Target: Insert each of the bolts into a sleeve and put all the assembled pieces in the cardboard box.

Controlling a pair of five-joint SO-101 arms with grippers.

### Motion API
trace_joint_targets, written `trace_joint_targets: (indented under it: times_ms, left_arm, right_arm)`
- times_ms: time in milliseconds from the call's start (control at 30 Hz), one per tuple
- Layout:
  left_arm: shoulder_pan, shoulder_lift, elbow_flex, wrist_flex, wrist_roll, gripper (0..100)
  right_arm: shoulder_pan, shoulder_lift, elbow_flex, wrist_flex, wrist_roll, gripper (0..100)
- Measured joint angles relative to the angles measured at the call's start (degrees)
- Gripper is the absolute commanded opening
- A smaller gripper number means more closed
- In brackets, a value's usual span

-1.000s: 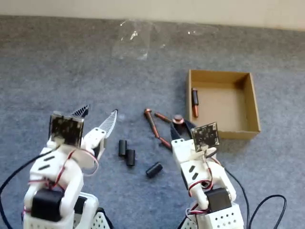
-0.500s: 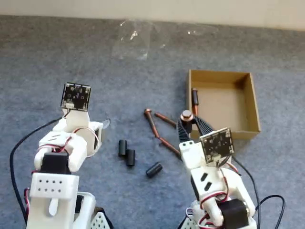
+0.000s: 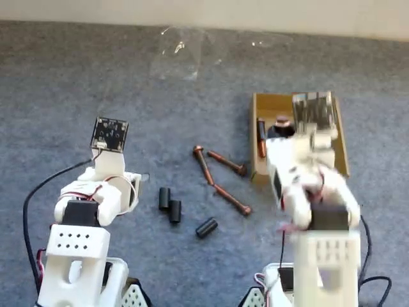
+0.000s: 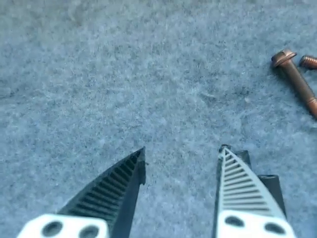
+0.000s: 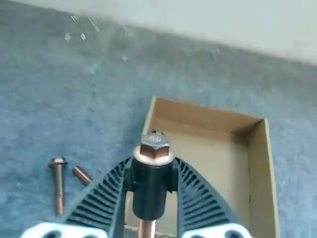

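Observation:
My right gripper is shut on a copper bolt seated in a black sleeve. It hangs over the near left part of the cardboard box. From above, that gripper hovers over the box, where one assembled piece lies along the left wall. Three loose bolts lie left of the box, and three loose sleeves nearer me. My left gripper is open and low over bare carpet, a sleeve just behind one finger.
Grey carpet covers the table. A crumpled clear plastic bag lies at the far edge. The left arm stands left of the sleeves. Two loose bolts lie ahead of the left gripper.
The right arm has lifted the bolt in its sleeve off the carpet and carried it forward over the box. The left arm has drawn back and tipped down, fingers still open.

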Motion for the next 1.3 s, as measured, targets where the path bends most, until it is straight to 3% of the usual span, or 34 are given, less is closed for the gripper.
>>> trace_joint_targets:
  times_ms: [367, 600, 800, 967, 1300]
  left_arm:
    - [0.0, 0.0, 0.4, -0.8, 0.0, 22]
    - [0.0, 0.0, 0.4, -0.8, 0.0, 22]
    - [0.0, 0.0, 0.4, -0.8, 0.0, 22]
    - [0.0, 0.0, 0.8, -0.8, 0.0, 22]
    - [0.0, 0.0, 3.2, -3.5, 0.0, 22]
  right_arm:
    - [4.9, 45.9, -23.8, -0.1, 0.0, 0.5]
    - [5.3, 65.8, -36.7, 1.6, 0.0, 0.6]
    - [5.3, 76.4, -46.5, 6.2, 0.0, 1.3]
    - [4.9, 81.7, -53.3, 11.7, 1.4, 12.4]
    - [1.0, 82.6, -67.8, 23.6, 3.9, 12.4]
